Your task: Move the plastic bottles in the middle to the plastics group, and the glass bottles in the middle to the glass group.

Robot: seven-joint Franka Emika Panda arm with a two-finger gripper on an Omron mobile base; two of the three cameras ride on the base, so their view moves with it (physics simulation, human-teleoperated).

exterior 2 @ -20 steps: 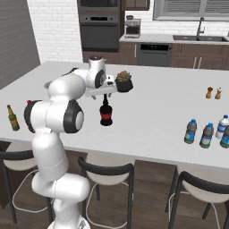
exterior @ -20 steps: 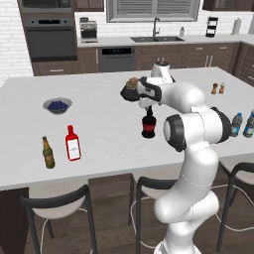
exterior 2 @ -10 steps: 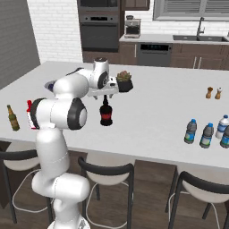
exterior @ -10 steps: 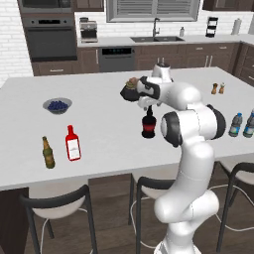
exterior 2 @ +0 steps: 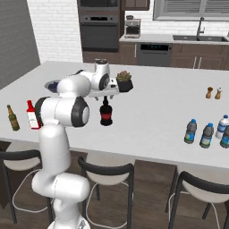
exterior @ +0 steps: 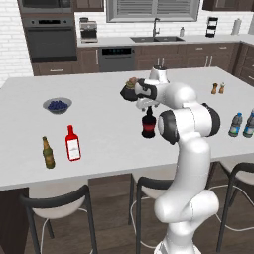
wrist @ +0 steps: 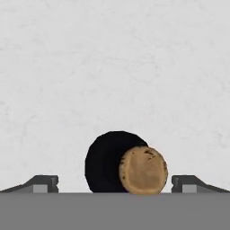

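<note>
Black bottle (exterior: 148, 124) glossy dark glass, cork-brown matt stopper (wrist: 143, 170); worktop (exterior: 104, 129) pale, matt, faintly mottled stone.

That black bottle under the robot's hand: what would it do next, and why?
Probably lower straight down and close on the neck. In the hand view the black bottle sits between the two open fingertips, and the gripper hovers right above it.

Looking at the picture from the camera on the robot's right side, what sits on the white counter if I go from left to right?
Brown beer bottle → flat red bottle → black round bottle under the gripper → potted plant → four water bottles, with salt and pepper mills behind them.
</note>
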